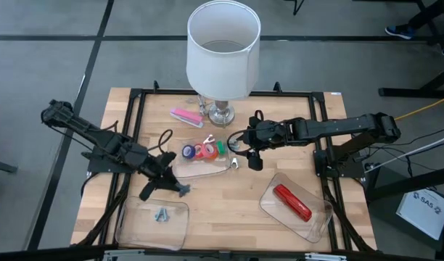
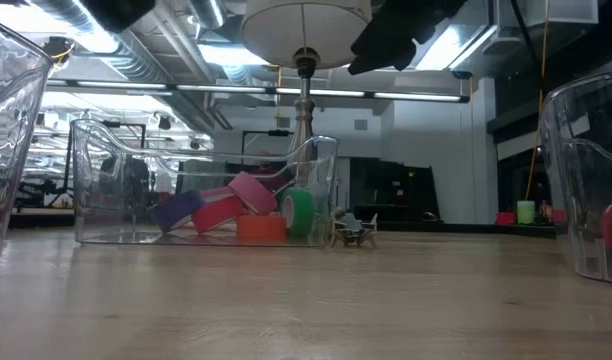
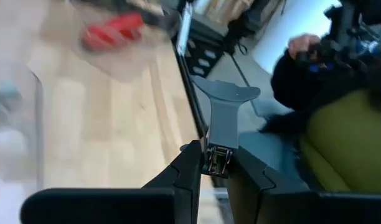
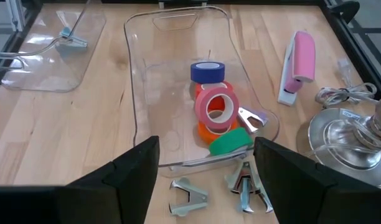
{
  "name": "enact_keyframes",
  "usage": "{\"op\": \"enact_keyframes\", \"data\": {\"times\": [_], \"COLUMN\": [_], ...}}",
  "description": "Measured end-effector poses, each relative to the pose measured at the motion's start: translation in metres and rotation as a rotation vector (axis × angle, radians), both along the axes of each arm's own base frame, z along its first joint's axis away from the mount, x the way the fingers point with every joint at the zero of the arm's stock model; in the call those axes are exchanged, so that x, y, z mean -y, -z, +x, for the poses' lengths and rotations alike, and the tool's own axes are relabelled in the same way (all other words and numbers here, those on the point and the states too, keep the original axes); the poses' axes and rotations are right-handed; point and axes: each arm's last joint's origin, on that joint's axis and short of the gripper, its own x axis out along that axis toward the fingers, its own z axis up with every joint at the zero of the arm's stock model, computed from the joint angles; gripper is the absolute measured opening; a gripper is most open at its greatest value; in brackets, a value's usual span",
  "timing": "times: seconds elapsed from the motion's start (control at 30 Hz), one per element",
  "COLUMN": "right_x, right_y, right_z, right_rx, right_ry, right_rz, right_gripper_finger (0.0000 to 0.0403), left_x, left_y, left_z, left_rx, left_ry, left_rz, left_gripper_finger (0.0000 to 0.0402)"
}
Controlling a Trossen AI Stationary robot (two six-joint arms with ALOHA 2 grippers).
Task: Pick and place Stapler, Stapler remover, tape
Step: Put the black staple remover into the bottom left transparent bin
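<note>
My left gripper [image 1: 171,187] hangs between the middle tray and the near-left clear tray [image 1: 131,230], shut on a grey staple remover [image 3: 226,115]. Another staple remover [image 1: 162,214] lies in that near-left tray. The tape rolls [image 4: 215,106] (blue, pink, orange, green) sit in the middle clear tray [image 4: 136,93]. My right gripper [image 4: 206,186] hovers open above two staple removers [image 4: 187,196] [image 4: 246,183] that lie on the table beside that tray. A red stapler [image 1: 291,201] lies in the near-right tray [image 1: 269,190]. A pink stapler [image 1: 186,116] lies on the table at the far side. My left gripper pinches the staple remover between its two fingers at its narrow metal end [image 3: 216,160]. The broad grey part [image 3: 229,94] sticks out past the fingertips, in line with the fingers. The remover is lifted clear of the table.
A lamp with a white shade [image 1: 223,47] and a metal base [image 1: 220,112] stands at the table's far middle, its cord [image 4: 343,94] beside it. Black frame rails [image 1: 135,116] border the table. A person in dark clothes [image 3: 315,68] sits beyond the table's edge.
</note>
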Motion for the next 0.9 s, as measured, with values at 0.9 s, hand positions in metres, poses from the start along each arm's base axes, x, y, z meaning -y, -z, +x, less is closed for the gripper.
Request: {"op": "enact_keyframes", "data": {"times": [0.9], "right_x": [0.0], "right_y": [0.0], "right_z": [0.0], "right_rx": [0.003], "right_ry": [0.0], "right_rz": [0.0], "right_gripper_finger": [0.0264], "left_x": [0.045], "left_y": [0.046], "left_z": [-0.036], "left_rx": [-0.687], "left_ry": [0.059], "left_rz": [-0.125], "left_gripper_finger": [0.0054]}}
